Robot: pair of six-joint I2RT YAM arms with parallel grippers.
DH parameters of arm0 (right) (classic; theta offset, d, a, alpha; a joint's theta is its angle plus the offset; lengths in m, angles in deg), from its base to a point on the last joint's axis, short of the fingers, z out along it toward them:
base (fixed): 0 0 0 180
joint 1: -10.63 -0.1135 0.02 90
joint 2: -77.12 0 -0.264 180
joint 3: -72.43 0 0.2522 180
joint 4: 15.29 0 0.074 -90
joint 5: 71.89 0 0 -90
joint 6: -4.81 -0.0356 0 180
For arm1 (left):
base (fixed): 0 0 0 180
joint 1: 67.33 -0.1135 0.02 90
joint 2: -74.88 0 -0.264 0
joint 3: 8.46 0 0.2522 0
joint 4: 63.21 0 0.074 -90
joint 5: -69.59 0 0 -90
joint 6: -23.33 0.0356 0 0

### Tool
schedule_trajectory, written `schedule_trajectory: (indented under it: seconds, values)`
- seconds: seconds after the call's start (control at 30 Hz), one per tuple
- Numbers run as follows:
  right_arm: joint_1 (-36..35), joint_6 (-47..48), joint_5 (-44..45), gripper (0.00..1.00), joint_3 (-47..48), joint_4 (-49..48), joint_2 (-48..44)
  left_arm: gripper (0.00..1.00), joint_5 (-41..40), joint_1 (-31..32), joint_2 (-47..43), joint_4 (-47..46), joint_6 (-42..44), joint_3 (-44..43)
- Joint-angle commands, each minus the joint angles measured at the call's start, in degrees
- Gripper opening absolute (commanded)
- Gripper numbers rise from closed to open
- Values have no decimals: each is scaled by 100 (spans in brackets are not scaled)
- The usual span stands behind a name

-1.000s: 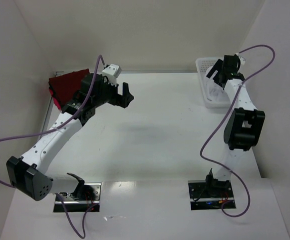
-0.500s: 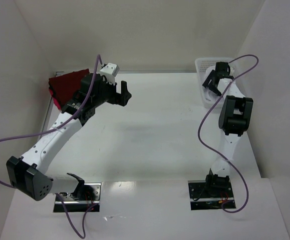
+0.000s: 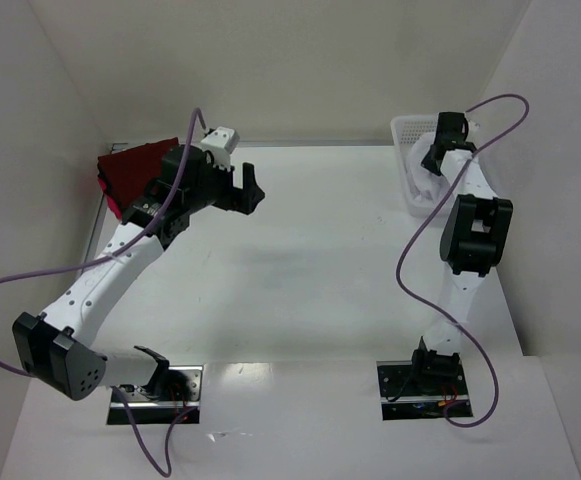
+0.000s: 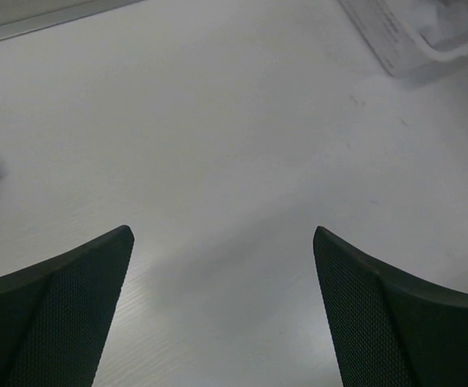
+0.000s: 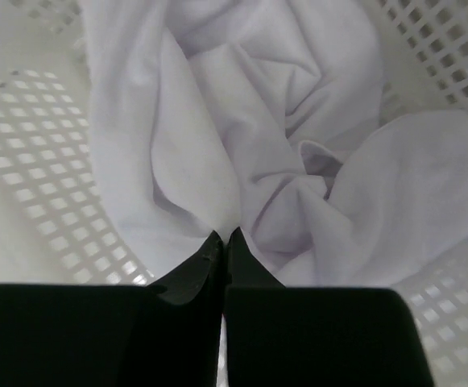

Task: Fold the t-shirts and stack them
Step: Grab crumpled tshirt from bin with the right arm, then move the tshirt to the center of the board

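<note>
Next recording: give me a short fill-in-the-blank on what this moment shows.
1. The right gripper is shut on a crumpled ___ t-shirt.
2. That t-shirt lies inside the mesh ___.
3. The left gripper has its jaws ___ above the table.
4. The dark red t-shirts lie on the robot's ___ side.
Missing: white; basket; open; left.

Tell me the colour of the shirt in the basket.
The shirt is plain white, best seen in the right wrist view.
</note>
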Motion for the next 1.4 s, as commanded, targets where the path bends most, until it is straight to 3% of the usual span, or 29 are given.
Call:
schedule_trajectory:
  seconds: [0.0,0.13,0.3,0.4,0.6,0.67,0.73,0.77,0.83,0.93,1.0,1.2,1.37]
  values:
    - [6,109,163,0,688,212,-1439,100,1801,38,203,-103,314,-577]
    - [-185,196,-214,0,1039,447,-2329,100,2535,191,687,-454,529,-1109]
    - [-917,-58,-1841,0,556,174,-3776,100,3700,243,1157,-1370,582,-1408]
    - [-1338,-435,-2567,0,315,-38,-4255,100,3736,349,1599,-1745,582,-1551]
    - [-2413,-1043,-2943,0,-50,-265,-4880,100,4676,641,2562,-2125,126,-2151]
    - [-2508,-1200,-2943,0,-422,-369,-5106,95,4416,945,2645,-2167,195,-2256]
    - [-2508,-1202,-2859,0,-678,-370,-5236,77,4245,1007,2639,-2292,186,-2189]
    - [-2508,-1202,-2751,0,-893,-370,-5323,43,3750,1008,2539,-2343,28,-2074]
    - [-2508,-1202,-2662,0,-1099,-370,-5390,3,3232,1008,2239,-2544,-348,-1711]
    - [-2508,-1149,-2498,0,-1381,-370,-5495,0,2996,745,1592,-2898,-613,-1162]
    - [-2508,-1149,-2477,0,-1628,-370,-5513,0,2385,727,1251,-2692,-543,-939]
    - [-2508,-1035,-2358,2,-1943,-426,-5440,0,595,604,275,-551,366,-1622]
    - [-2508,-1087,-2710,2,-1044,-494,-5338,0,-859,604,-533,371,1038,-2335]
